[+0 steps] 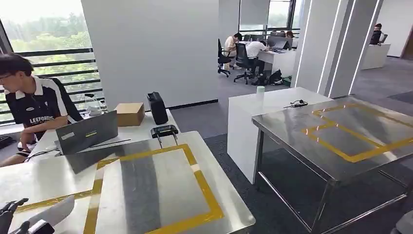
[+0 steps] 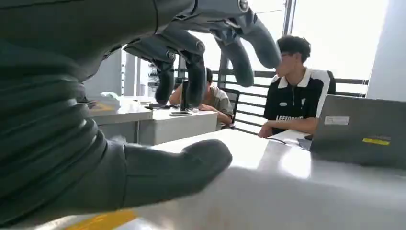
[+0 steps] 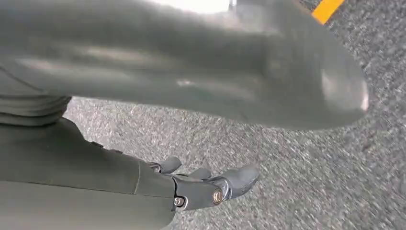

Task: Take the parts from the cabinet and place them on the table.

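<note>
My left hand (image 1: 10, 215) hovers low over the near corner of a steel table (image 1: 160, 180) marked with a yellow tape rectangle. Seen from the left wrist, the hand (image 2: 57, 143) has its thumb (image 2: 182, 163) and fingers (image 2: 191, 62) spread apart with nothing between them, just above the tabletop (image 2: 297, 196). My right hand (image 3: 124, 187) hangs over grey carpet; its fingers (image 3: 225, 182) are stretched out and it holds nothing. A second steel table (image 1: 341, 136), also taped in yellow, stands to the right across an aisle.
A person (image 1: 31, 105) sits behind an open grey laptop (image 1: 86, 131) at the far left. A cardboard box (image 1: 129, 114), a black case (image 1: 157, 107) and a small black stand (image 1: 164, 130) sit beyond the near table. A white counter (image 1: 272, 105) adjoins the right table.
</note>
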Motion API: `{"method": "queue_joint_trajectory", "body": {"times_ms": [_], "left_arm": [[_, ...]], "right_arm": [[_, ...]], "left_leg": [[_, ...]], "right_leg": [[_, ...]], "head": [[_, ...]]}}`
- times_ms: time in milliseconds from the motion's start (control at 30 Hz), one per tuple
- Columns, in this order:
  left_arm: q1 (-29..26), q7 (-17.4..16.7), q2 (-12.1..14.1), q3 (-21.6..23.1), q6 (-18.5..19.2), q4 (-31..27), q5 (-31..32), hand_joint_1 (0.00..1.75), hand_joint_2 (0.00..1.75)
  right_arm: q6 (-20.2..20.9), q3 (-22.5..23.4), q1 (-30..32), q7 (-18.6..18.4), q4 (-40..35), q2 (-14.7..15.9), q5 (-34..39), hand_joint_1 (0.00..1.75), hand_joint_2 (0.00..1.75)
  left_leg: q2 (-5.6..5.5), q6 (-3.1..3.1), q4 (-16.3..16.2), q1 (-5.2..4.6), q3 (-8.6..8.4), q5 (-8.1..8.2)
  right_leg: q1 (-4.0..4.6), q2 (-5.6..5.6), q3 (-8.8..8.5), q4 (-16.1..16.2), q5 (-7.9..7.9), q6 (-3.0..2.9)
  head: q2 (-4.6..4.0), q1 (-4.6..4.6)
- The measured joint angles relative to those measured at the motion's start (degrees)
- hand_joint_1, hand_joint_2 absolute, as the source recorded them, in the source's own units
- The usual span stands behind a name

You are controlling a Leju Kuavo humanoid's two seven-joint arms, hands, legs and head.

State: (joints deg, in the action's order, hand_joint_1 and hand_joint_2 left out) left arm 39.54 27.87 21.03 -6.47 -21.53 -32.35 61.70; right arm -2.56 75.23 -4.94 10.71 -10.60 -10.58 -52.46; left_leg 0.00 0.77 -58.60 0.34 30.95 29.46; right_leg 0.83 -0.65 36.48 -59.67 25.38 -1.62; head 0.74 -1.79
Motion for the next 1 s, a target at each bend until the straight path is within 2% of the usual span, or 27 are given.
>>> {"method": "queue_joint_trajectory", "body": {"times_ms": [400, 500, 533, 600, 667, 700, 733, 767, 833, 867, 900, 933, 1000], "left_arm": [[1.7, -1.6, -2.3, 0.0, -0.6, 1.0, 0.9, 0.00, 0.00], [1.7, -2.1, -2.4, 0.0, -1.8, 1.4, 0.8, 0.00, 0.00], [1.7, -2.1, -2.4, 0.0, -1.9, 1.4, 0.6, 0.00, 1.75], [1.4, -1.8, -2.3, 0.0, -2.1, 1.4, 0.3, 0.00, 1.75], [1.1, -1.5, -2.2, 0.0, -2.1, 1.2, 0.2, 0.00, 1.75], [0.9, -1.5, -2.3, 0.0, -2.1, 1.0, 0.2, 0.00, 1.75], [0.9, -1.5, -2.4, 0.0, -2.3, 0.9, 0.2, 0.00, 1.75], [0.8, -1.5, -2.5, 0.0, -2.3, 0.8, 0.2, 0.00, 1.75], [0.2, -1.5, -2.8, 0.0, -2.3, 0.8, 0.2, 0.00, 1.75], [-0.1, -1.5, -3.0, 0.0, -2.3, 0.9, 0.2, 0.00, 1.75], [-0.4, -1.5, -3.1, 0.0, -2.3, 0.9, 0.2, 0.00, 1.75], [-0.6, -1.4, -3.3, 0.0, -2.4, 1.0, 0.2, 0.00, 1.75], [-0.6, -1.0, -3.5, 0.0, -2.6, 1.2, -0.1, 0.00, 1.75]], "right_arm": [[0.0, 0.5, 0.0, 0.0, 0.0, 0.0, 0.2, 0.00, 0.00], [0.1, 0.5, 0.0, 0.7, 0.0, 0.0, -0.4, 0.00, 0.00], [0.1, 0.5, 0.0, 1.0, 0.0, 0.0, -0.5, 0.00, 0.00], [0.3, 0.5, 0.0, 1.0, 0.0, 0.0, -0.7, 0.00, 0.00], [0.4, 0.5, 0.0, 0.9, 0.0, 0.0, -0.7, 0.00, 0.00], [0.3, 0.5, 0.0, 0.9, 0.0, 0.0, -0.7, 0.00, 0.00], [0.3, 0.5, 0.0, 0.9, 0.0, 0.0, -0.7, 0.00, 0.00], [0.3, 0.5, 0.0, 0.9, 0.0, 0.0, -0.6, 0.00, 0.00], [0.3, 0.5, 0.0, 0.8, 0.0, 0.0, -0.5, 0.00, 0.00], [0.3, 0.5, 0.0, 0.9, 0.0, 0.0, -0.3, 0.00, 0.00], [0.3, 0.5, 0.0, 0.9, 0.0, 0.0, -0.2, 0.00, 0.00], [0.2, 0.5, 0.0, 0.9, 0.0, 0.0, -0.1, 0.00, 0.00], [0.0, 0.5, 0.0, 0.8, 0.0, 0.1, 0.1, 0.00, 0.00]], "left_leg": [[0.01, 0.13, 0.0, -0.12, -0.21, -0.08], [0.02, -0.10, -0.2, -0.33, -0.15, 0.03], [0.02, -0.15, -0.2, -0.35, -0.10, 0.06], [0.01, -0.39, -0.2, -0.54, 0.17, 0.08], [0.01, -0.87, 0.0, -0.72, -0.11, -0.37], [0.13, -1.13, 1.0, 0.19, -0.52, -1.15], [0.32, -1.20, 1.4, 0.16, -0.61, -1.44], [0.40, -1.40, 1.5, 0.31, -0.52, -1.55], [0.57, -1.39, 1.4, 0.39, -0.41, -1.56], [0.65, -1.38, 1.3, 0.47, -0.37, -1.55], [0.72, -1.23, 1.2, 0.65, -0.36, -1.47], [0.76, -0.95, 1.0, 0.96, -0.36, -1.37], [0.75, -0.09, 0.3, 1.70, -0.33, -0.94]], "right_leg": [[-0.12, 0.00, -0.24, 0.0, -0.03, -0.07], [-0.37, -0.01, -0.26, 0.1, -0.16, 0.20], [-0.41, -0.01, -0.28, 0.1, -0.16, 0.25], [-0.59, 0.00, -0.33, 0.1, -0.21, 0.47], [-0.70, -0.01, -0.36, 0.4, -0.58, 0.96], [-0.45, 0.01, -0.16, 0.2, -0.36, 1.15], [-0.56, 0.05, 0.28, -0.6, 0.54, 1.58], [-0.66, 0.08, 1.44, -3.4, 2.45, 1.84], [-1.24, 0.10, 5.29, -12.2, 6.34, 2.52], [-1.51, 0.12, 6.92, -15.7, 7.26, 2.87], [-1.78, 0.15, 7.31, -16.4, 6.73, 3.20], [-2.02, 0.20, 6.25, -14.2, 5.02, 3.53], [-2.57, 0.43, 1.40, -5.0, 0.51, 4.20]], "head": [[0.00, 0.00], [0.00, -0.02], [0.00, 0.00], [0.00, 0.00], [0.00, -0.02], [0.00, 0.00], [0.00, 0.02], [0.00, 0.02], [0.00, 0.02], [0.00, 0.02], [0.00, 0.02], [0.00, 0.02], [0.00, 0.02]]}}
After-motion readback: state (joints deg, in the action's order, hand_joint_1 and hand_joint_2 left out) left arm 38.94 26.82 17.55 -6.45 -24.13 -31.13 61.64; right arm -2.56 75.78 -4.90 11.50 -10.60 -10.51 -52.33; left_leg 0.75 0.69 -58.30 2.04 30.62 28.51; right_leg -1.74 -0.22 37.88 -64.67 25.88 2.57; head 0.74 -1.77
